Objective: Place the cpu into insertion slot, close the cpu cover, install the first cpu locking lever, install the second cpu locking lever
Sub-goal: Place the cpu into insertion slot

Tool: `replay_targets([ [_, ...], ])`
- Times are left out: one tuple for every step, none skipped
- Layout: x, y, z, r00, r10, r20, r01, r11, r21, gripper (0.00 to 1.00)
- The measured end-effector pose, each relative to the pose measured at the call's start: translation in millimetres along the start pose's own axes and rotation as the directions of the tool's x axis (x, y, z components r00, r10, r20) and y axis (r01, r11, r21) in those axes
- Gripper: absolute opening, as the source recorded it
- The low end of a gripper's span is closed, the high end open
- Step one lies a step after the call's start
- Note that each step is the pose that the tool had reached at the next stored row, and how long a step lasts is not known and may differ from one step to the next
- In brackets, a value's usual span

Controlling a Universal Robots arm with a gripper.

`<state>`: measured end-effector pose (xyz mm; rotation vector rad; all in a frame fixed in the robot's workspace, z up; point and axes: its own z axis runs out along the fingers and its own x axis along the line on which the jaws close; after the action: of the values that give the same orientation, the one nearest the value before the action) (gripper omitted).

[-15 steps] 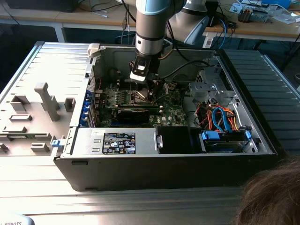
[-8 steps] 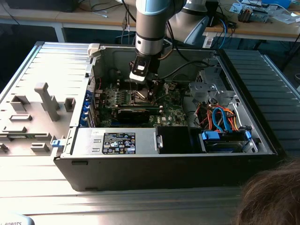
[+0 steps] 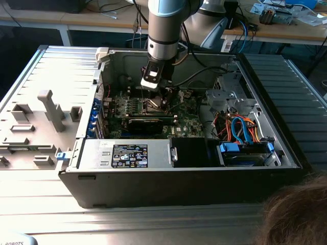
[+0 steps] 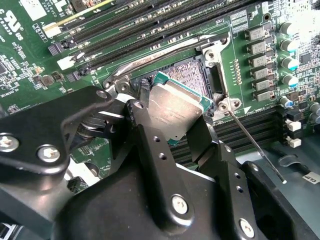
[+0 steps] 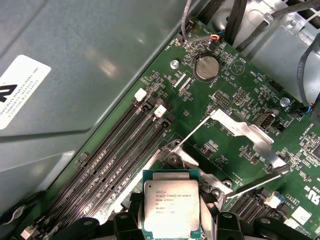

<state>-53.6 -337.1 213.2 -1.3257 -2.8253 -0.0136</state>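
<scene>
Tool: closed on the cpu (image 4: 175, 105), one black finger (image 4: 150, 140) on each of two opposite edges; the tool (image 4: 172, 117) hangs just over the insertion slot (image 4: 192, 75).
Cpu: held tilted above the insertion slot with its dull metal top showing. In the first wrist view the cpu (image 5: 171, 207) sits between the tool (image 5: 172, 222) fingers and covers most of the slot. I cannot tell whether any edge touches the slot.
Insertion slot: uncovered, with its field of fine contacts showing past the cpu's far edge.
Cpu cover: the silver plate (image 5: 243, 131) stands raised beside the slot, clear of it.
Levers: a thin locking lever (image 5: 192, 131) runs out from the slot's frame on one side, and a second lever (image 5: 252, 186) juts out on the cover's side.
Memory slots: long black rows (image 5: 115, 160) run alongside the insertion slot.
Arm: in the exterior view the arm (image 3: 166, 25) reaches down into the open computer case (image 3: 179, 173), with the tool (image 3: 161, 94) above the slot.
Surface: the grey ribbed surface (image 3: 41, 76) carries the case.
</scene>
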Motion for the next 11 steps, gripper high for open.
replay_targets([
  [0.0, 0.0, 0.0, 1.0, 0.001, 0.0, -0.001, 1.0, 0.0, 0.54],
  [0.0, 0.0, 0.1, 1.0, 0.003, 0.0, -0.003, 1.0, -0.0001, 0.54],
  [0.0, 0.0, 0.2, 1.0, 0.006, 0.0, -0.006, 1.0, -0.0001, 0.54],
  [0.0, 0.0, 0.2, 1.0, 0.007, 0.0, -0.007, 1.0, -0.0001, 0.54],
  [0.0, 0.0, 0.3, 1.0, 0.008, -0.0001, -0.008, 1.0, -0.0002, 0.54],
  [0.0, 0.0, 0.3, 1.0, 0.009, 0.0, -0.009, 1.0, -0.0002, 0.54],
  [0.0, 0.0, 0.4, 0.9999, 0.01, 0.0, -0.01, 0.9999, -0.0003, 0.54],
  [0.0, 0.0, 0.4, 0.9999, 0.012, 0.0, -0.012, 0.9999, -0.0003, 0.54],
  [0.0, 0.0, 0.5, 0.9999, 0.013, 0.0, -0.013, 0.9999, -0.0003, 0.54],
  [0.0, 0.0, 0.5, 0.9999, 0.014, 0.0, -0.014, 0.9999, -0.0003, 0.54],
  [0.0, 0.0, 0.6, 0.9999, 0.016, 0.0, -0.016, 0.9999, -0.0004, 0.54],
])
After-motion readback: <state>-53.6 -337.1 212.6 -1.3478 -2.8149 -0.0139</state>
